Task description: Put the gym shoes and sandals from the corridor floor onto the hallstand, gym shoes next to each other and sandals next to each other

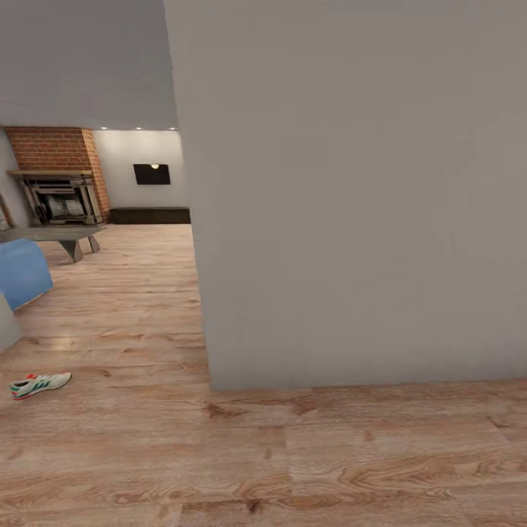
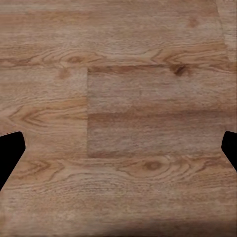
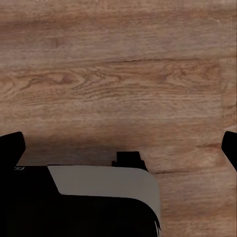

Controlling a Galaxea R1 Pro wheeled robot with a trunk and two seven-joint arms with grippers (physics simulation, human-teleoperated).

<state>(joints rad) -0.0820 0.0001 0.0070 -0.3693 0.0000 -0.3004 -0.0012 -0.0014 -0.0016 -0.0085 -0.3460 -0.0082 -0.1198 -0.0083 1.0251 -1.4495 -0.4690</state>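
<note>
The left pincer [image 2: 118, 153] looks straight down at the corridor floor [image 2: 118, 98], its two dark fingertips [image 2: 10, 153] spread wide at opposite edges of its wrist view with only bare wood-grain planks between them; it holds nothing. The right pincer [image 3: 118, 148] is spread just as wide and also grips nothing, its fingertips [image 3: 11, 148] framing plank flooring [image 3: 118, 74], while a grey-and-black part of the robot's body [image 3: 103, 197] lies below it in that wrist view. From the head camera one gym shoe [image 1: 40, 384] stands upright on the corridor floor [image 1: 329, 454], white with green stripes and a red-orange tongue, off to the robot's left and well apart from both pincers. A broad pale grey wall [image 1: 351, 190] stands directly ahead, its corner just right of the shoe's stretch of floor. Past that corner the flooring runs into a farther room with a brick fireplace [image 1: 58, 183], a low grey table [image 1: 62, 236], a blue seat [image 1: 22, 271] and a small dark screen [image 1: 151, 173] on the back wall.
</note>
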